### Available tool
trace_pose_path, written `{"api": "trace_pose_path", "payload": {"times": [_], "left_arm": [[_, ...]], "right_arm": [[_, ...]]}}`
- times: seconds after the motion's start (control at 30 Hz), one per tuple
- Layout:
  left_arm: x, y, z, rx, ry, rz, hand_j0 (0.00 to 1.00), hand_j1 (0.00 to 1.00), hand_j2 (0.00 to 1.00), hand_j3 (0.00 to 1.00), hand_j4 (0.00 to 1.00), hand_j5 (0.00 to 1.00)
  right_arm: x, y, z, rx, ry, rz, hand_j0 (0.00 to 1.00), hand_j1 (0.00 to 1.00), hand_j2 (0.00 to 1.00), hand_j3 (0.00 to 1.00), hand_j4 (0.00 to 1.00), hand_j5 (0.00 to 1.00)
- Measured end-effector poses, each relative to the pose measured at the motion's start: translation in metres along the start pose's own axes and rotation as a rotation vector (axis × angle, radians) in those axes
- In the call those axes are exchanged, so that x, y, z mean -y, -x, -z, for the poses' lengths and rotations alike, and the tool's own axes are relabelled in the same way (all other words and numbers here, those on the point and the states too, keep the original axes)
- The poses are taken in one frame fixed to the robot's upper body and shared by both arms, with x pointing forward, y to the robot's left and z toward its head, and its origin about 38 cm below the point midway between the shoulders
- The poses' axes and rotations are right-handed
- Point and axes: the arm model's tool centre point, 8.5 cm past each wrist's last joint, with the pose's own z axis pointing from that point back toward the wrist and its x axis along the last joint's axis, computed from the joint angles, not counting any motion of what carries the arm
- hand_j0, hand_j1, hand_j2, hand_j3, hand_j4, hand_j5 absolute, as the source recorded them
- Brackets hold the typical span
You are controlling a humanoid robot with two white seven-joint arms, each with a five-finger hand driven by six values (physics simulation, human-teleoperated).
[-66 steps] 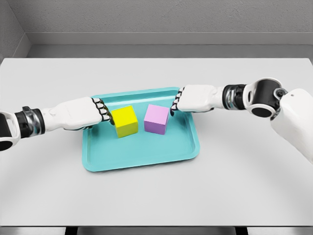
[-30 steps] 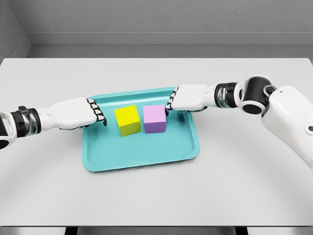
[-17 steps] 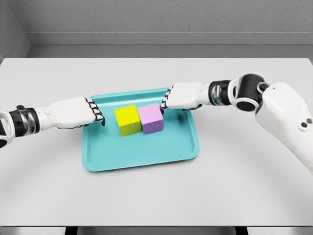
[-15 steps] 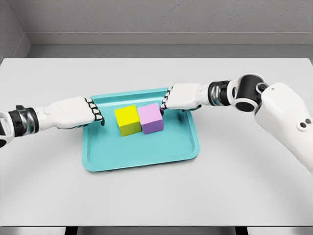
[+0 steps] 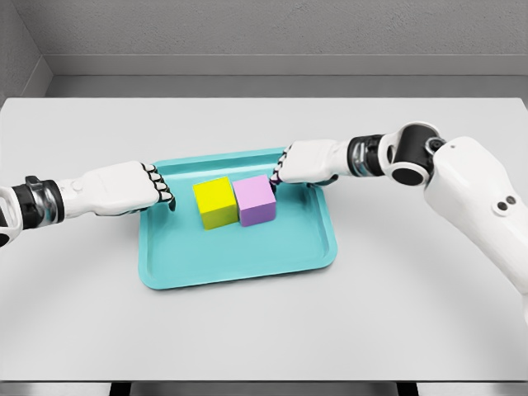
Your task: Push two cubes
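yellow cube (image 5: 215, 202) touching purple cube (image 5: 256, 200) mid teal tray (image 5: 239, 247) | right robot hand (image 5: 285, 172) curled, empty, at purple's right corner | left robot hand (image 5: 158, 188) curled, empty, apart left of yellow

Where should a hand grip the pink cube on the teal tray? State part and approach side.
Probably the pink cube by its near and far faces, from above. Its left face abuts the yellow cube, and the right hand crowds its far-right corner; its top is clear.
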Motion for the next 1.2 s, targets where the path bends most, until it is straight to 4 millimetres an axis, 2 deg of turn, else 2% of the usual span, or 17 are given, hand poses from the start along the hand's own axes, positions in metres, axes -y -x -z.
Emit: {"api": "trace_pose_path", "payload": {"times": [0.33, 0.47, 0.57, 0.63, 0.7, 0.73, 0.8, 0.93, 0.97, 1.2], "left_arm": [[0.000, 0.000, 0.000, 0.000, 0.000, 0.001, 0.62, 0.62, 0.62, 0.62, 0.62, 0.62], [0.000, 0.003, -0.006, -0.006, 0.005, 0.002, 0.62, 0.62, 0.62, 0.62, 0.62, 0.62], [-0.003, 0.009, -0.018, -0.016, 0.005, -0.005, 0.65, 0.65, 0.65, 0.65, 0.65, 0.65], [-0.005, 0.014, -0.028, -0.026, 0.000, -0.017, 0.73, 0.73, 0.73, 0.73, 0.73, 0.73], [-0.008, 0.021, -0.040, -0.039, -0.007, -0.032, 0.97, 0.97, 0.97, 0.97, 0.97, 0.97], [-0.009, 0.024, -0.046, -0.046, -0.010, -0.039, 1.00, 1.00, 1.00, 1.00, 1.00, 1.00], [-0.012, 0.030, -0.056, -0.061, -0.017, -0.049, 1.00, 1.00, 1.00, 1.00, 1.00, 1.00], [-0.014, 0.037, -0.071, -0.080, -0.014, -0.063, 1.00, 1.00, 1.00, 1.00, 1.00, 1.00], [-0.014, 0.039, -0.074, -0.085, -0.012, -0.066, 1.00, 1.00, 1.00, 1.00, 1.00, 1.00], [-0.017, 0.046, -0.091, -0.108, 0.001, -0.065, 1.00, 1.00, 1.00, 1.00, 1.00, 1.00]], "right_arm": [[-0.001, -0.002, 0.003, 0.005, -0.004, 0.001, 0.72, 0.72, 0.72, 0.72, 0.72, 0.72], [-0.001, 0.006, -0.007, -0.014, -0.010, -0.006, 0.72, 0.72, 0.72, 0.72, 0.72, 0.72], [0.000, 0.007, -0.023, -0.027, -0.003, -0.033, 0.72, 0.72, 0.72, 0.72, 0.72, 0.72], [0.004, 0.003, -0.043, -0.029, 0.016, -0.074, 0.73, 0.73, 0.73, 0.73, 0.73, 0.73], [0.000, -0.008, -0.066, -0.019, 0.041, -0.089, 0.73, 0.73, 0.73, 0.73, 0.73, 0.73], [-0.001, -0.014, -0.079, -0.013, 0.055, -0.098, 0.73, 0.73, 0.73, 0.73, 0.73, 0.73], [0.004, -0.023, -0.100, 0.007, 0.084, -0.104, 0.73, 0.73, 0.73, 0.73, 0.73, 0.73], [0.012, -0.040, -0.119, 0.089, 0.157, -0.053, 0.73, 0.73, 0.73, 0.73, 0.73, 0.73], [0.007, -0.047, -0.117, 0.123, 0.168, -0.017, 0.73, 0.73, 0.73, 0.73, 0.73, 0.73], [0.008, -0.068, -0.111, 0.278, 0.229, 0.120, 0.72, 0.72, 0.72, 0.72, 0.72, 0.72]]}}
